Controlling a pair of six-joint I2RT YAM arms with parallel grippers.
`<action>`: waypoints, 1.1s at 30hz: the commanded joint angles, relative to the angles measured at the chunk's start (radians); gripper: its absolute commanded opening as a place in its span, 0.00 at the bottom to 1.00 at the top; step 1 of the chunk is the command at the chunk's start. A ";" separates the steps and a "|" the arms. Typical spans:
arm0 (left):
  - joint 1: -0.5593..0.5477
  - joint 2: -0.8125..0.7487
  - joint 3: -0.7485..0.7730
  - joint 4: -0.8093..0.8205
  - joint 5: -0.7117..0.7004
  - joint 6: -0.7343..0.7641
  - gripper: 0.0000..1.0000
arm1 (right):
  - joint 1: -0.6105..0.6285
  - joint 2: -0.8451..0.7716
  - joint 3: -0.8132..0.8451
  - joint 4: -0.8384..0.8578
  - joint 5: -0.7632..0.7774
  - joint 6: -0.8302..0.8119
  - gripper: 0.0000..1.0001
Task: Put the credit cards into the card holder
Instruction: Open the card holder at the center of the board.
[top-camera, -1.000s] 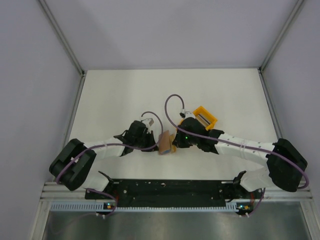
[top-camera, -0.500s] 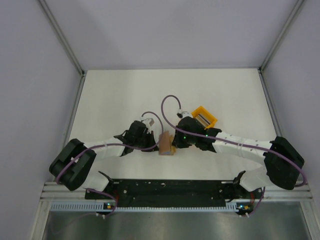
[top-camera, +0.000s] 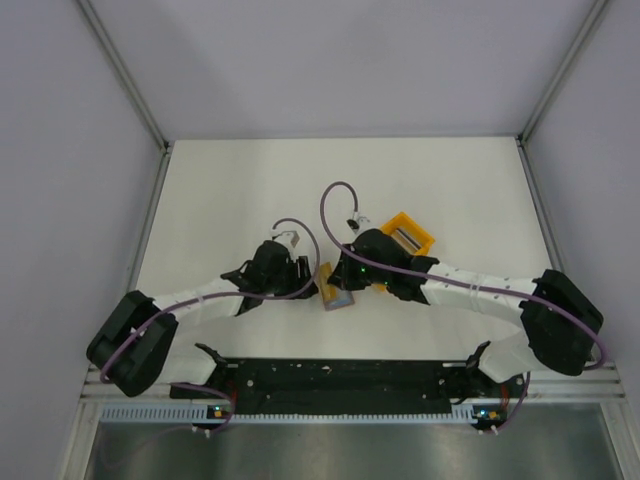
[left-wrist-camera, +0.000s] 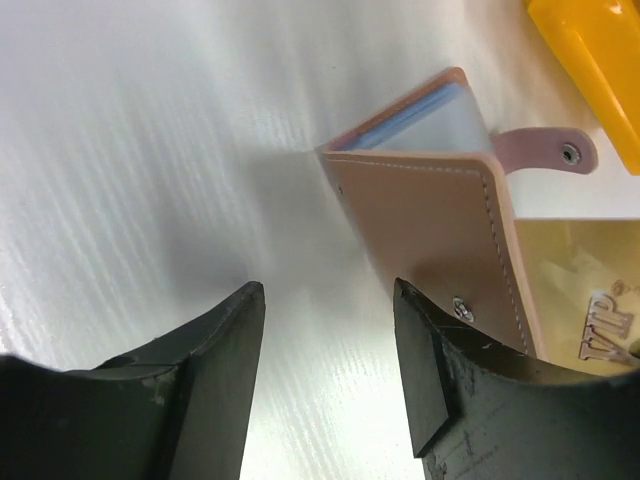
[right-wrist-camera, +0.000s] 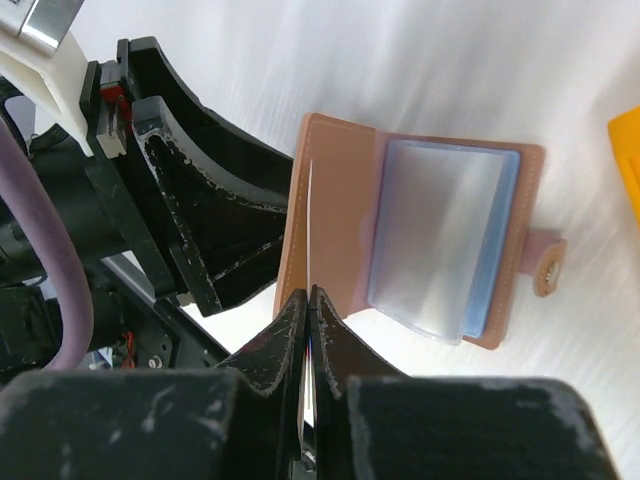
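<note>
The tan leather-like rectangular card holder lies open on the white tabletop, just ahead of the right claw, which pinches a thin golden-yellow plastic card edge-on. The left claw gapes wide and empty, with the holder beside its right finger.

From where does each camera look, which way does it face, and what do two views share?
Top external: above and behind, looking down at the table; left arm and right arm show.
Left wrist: looks down at the card holder; open left gripper shows.
Right wrist: looks down at the opened card holder; right gripper, shut on a credit card, shows.
Both wrist views share the card holder.
</note>
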 joint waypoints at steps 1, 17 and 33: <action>0.002 -0.041 -0.009 -0.032 -0.101 -0.028 0.57 | 0.012 0.042 0.000 0.091 -0.048 0.020 0.00; 0.021 -0.118 -0.029 -0.171 -0.256 -0.075 0.43 | 0.029 0.194 0.063 0.097 -0.060 0.030 0.00; 0.087 -0.377 -0.180 -0.073 -0.181 -0.129 0.70 | 0.029 0.243 0.064 0.056 0.001 0.027 0.00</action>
